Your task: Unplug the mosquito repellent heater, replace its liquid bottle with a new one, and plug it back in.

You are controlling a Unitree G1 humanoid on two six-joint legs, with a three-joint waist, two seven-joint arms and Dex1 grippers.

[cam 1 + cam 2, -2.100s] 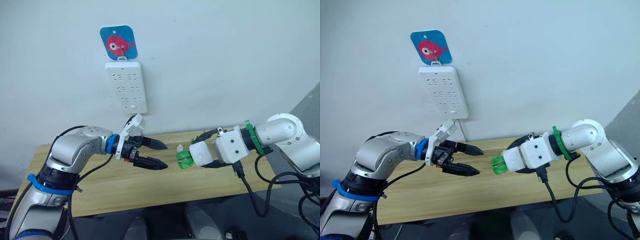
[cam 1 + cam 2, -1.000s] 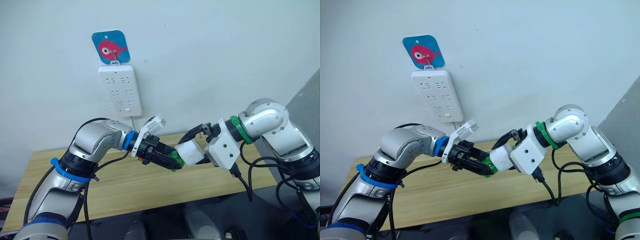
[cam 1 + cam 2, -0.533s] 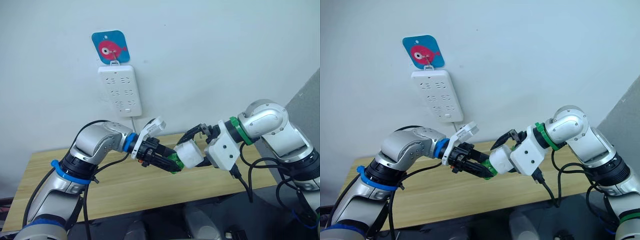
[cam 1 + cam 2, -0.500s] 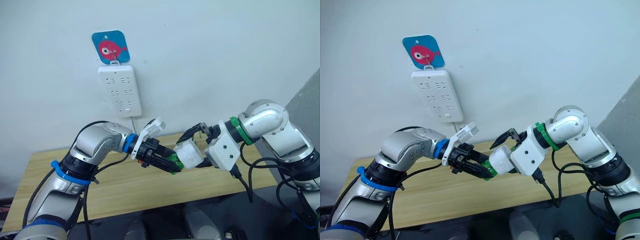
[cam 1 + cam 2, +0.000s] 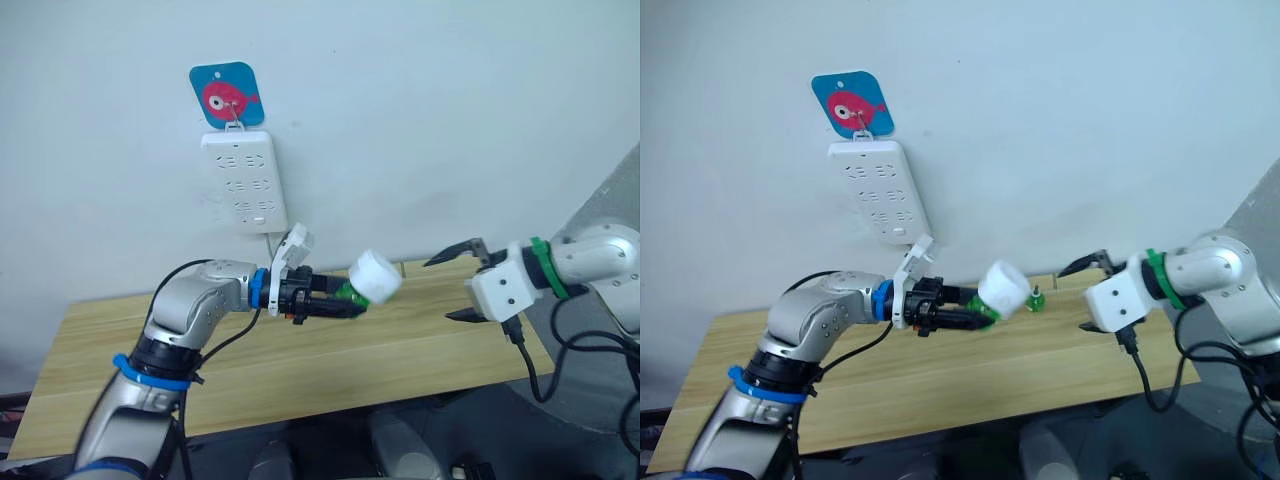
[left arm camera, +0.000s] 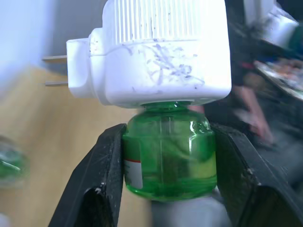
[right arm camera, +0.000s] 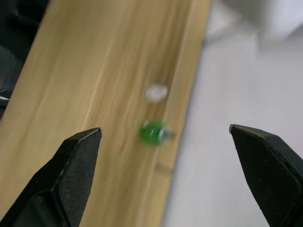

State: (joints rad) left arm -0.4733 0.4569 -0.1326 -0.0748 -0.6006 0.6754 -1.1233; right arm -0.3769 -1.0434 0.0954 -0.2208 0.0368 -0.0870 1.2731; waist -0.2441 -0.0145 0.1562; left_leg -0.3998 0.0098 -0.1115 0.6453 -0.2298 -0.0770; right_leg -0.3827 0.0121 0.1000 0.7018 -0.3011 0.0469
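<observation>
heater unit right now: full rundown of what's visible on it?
The mosquito repellent heater is a small white rounded plastic unit, scuffed with grey marks, with a ribbed band at one end and two metal prongs sticking out from one side, plugged into nothing. A green translucent bottle sits in its base. The left gripper is shut on the bottle, not on the white shell, and holds the heater in the air over the wooden table. The right gripper is open, apart from it.
</observation>
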